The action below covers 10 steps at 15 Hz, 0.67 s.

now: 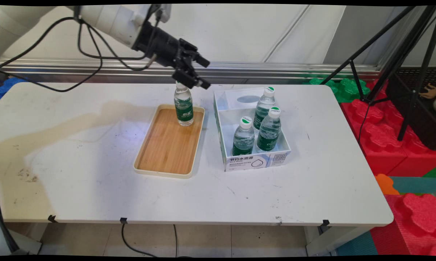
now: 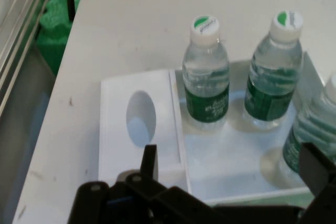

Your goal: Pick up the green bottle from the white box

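My gripper [image 1: 205, 74] hangs open and empty above the table's back middle, just up and to the right of the cap of a water bottle [image 1: 183, 107]. That green-labelled bottle stands upright at the far end of a wooden tray [image 1: 167, 148]. To the right is a white cardboard box [image 1: 254, 160] holding three upright bottles of the same kind [image 1: 264, 107] [image 1: 244, 136] [image 1: 269, 128]. In the hand view the open gripper [image 2: 233, 166] looks down at the box [image 2: 142, 124], where two of its bottles [image 2: 206, 72] [image 2: 275, 69] stand in full sight and a third [image 2: 315, 129] is at the right edge.
Black cables hang from the arm over the table's back left. A black tripod [image 1: 392, 54] and red and green foam blocks [image 1: 384, 137] stand off the table's right side. A metal rail [image 1: 276, 69] runs along the wall behind.
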Tool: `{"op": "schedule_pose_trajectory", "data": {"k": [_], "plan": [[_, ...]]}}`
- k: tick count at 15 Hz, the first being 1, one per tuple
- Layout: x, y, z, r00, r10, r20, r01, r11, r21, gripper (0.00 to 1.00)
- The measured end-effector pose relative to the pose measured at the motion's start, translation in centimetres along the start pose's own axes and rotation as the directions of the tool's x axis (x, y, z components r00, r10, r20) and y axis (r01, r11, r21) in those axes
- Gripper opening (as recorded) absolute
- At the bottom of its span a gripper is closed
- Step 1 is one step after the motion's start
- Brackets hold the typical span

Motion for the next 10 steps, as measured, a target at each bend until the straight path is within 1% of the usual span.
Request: {"op": "schedule_pose_trajectory", "data": {"k": [6,10], "plan": [[1.9,-0.8,4.2,1.0,0.016,0.001,-0.016,1.0,-0.017,1.0],[2.6,-1.2,7.2,0.999,0.029,0.018,-0.028,0.999,-0.043,1.0]]}}
